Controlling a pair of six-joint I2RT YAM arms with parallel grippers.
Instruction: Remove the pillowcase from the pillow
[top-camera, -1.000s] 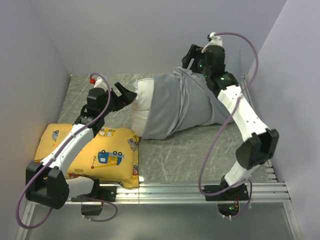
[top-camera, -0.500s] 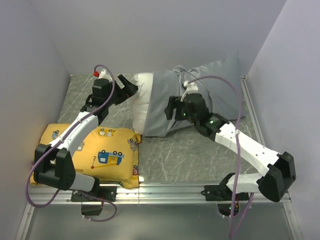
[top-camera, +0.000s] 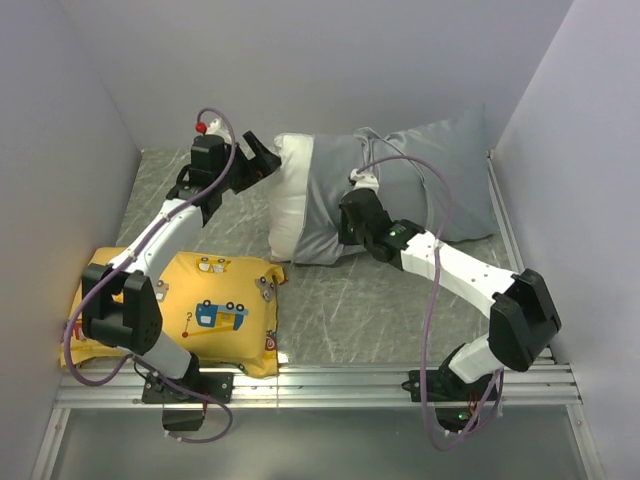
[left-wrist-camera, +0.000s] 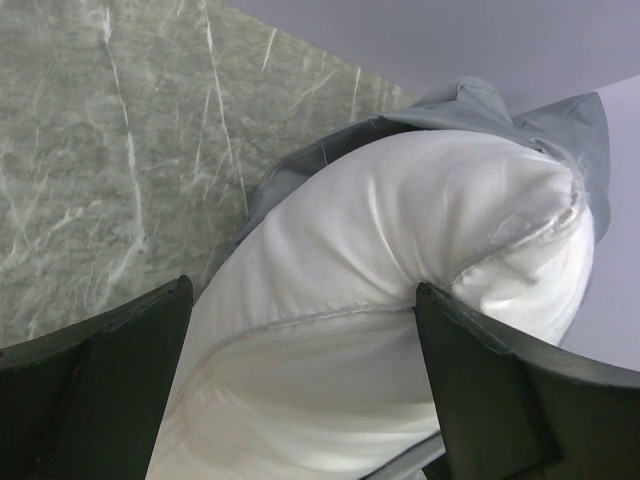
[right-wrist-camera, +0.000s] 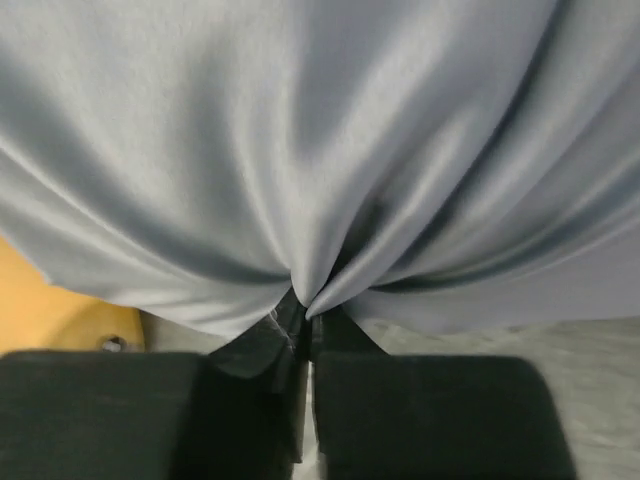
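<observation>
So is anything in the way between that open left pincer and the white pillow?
Nothing visible. The left pincer stands open, facing the bare end of the pillow directly. The pillowcase starts further back, where the right pincer pinches a fold of it.

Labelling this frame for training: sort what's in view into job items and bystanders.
Job:
wrinkled grey fabric pillowcase
plump white rectangular pillow
right tool pinching the pillowcase
left tool open at the pillow's bare end

Lying about:
yellow fabric cushion with vehicle prints
</observation>
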